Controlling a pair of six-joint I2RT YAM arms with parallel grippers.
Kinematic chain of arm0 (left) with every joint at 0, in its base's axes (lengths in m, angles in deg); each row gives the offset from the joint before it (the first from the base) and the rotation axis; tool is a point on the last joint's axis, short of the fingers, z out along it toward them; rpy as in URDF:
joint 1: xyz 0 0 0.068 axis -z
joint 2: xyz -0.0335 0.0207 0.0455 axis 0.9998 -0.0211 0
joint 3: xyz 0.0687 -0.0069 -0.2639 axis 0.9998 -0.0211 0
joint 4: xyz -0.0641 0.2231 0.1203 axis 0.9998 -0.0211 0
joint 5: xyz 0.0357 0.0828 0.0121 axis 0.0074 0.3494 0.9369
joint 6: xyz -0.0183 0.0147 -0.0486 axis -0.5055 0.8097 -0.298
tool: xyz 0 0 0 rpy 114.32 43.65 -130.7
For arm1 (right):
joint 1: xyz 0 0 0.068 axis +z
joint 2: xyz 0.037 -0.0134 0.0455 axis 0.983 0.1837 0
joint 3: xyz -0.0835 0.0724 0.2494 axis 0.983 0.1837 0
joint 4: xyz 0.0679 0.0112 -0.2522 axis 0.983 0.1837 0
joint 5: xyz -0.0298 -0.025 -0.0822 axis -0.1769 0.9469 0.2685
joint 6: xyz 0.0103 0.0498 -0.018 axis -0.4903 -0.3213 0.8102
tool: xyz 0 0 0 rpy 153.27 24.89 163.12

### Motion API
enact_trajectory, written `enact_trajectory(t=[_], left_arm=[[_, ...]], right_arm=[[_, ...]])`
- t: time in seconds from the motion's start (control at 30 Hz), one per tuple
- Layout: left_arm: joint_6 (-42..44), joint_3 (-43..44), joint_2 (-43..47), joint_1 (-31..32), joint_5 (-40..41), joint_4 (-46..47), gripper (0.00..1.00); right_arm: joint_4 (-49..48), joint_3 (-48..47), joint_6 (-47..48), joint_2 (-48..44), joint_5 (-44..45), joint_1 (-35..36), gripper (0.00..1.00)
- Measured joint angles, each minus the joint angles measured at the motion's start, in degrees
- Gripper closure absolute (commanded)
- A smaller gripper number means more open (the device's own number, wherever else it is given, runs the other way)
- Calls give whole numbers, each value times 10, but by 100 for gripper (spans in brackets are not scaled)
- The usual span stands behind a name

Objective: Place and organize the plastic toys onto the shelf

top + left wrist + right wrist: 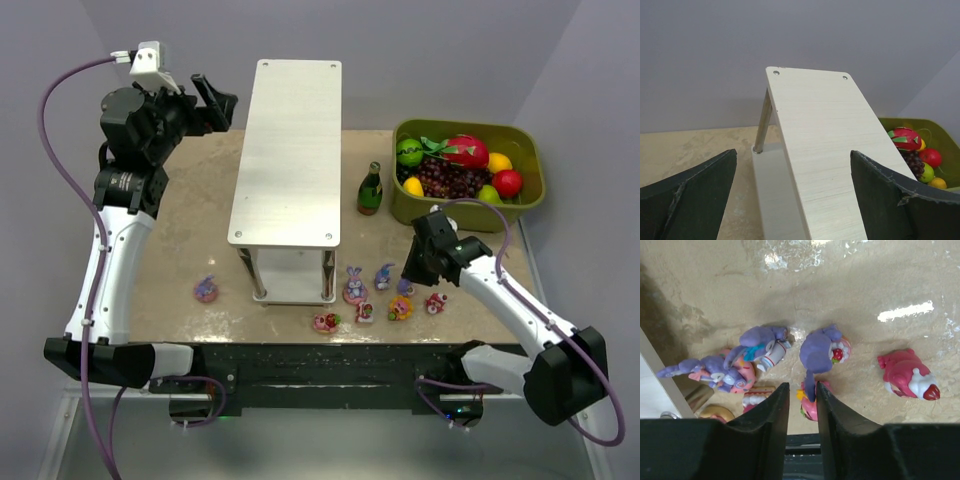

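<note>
Seen from above, the plastic toys (355, 290) lie lower centre, before the shelf (288, 150); the left wrist view shows the left gripper (792, 160) spread wide, facing the shelf; in the right wrist view the right gripper (802, 392) stands narrow around the thin ear of a purple bunny (820, 352), probably light, stiff and slippery, with the actual pinch unclear.

The bunnies (820, 347) are purple and pink, the shelf (290, 140) pale white-silver

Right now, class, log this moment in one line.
left gripper: open, near shelf | right gripper: straddles bunny ear, grip unclear
</note>
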Motion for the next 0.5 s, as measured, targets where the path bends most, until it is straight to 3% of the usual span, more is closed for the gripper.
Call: enact_trajectory(t=[0.27, 0.5], left_arm=[[1, 3, -5, 0, 3, 0, 0], [2, 3, -13, 0, 7, -1, 0]], right_arm=[[-33, 0, 12, 30, 6, 1, 100], [-21, -17, 30, 46, 12, 1, 100]])
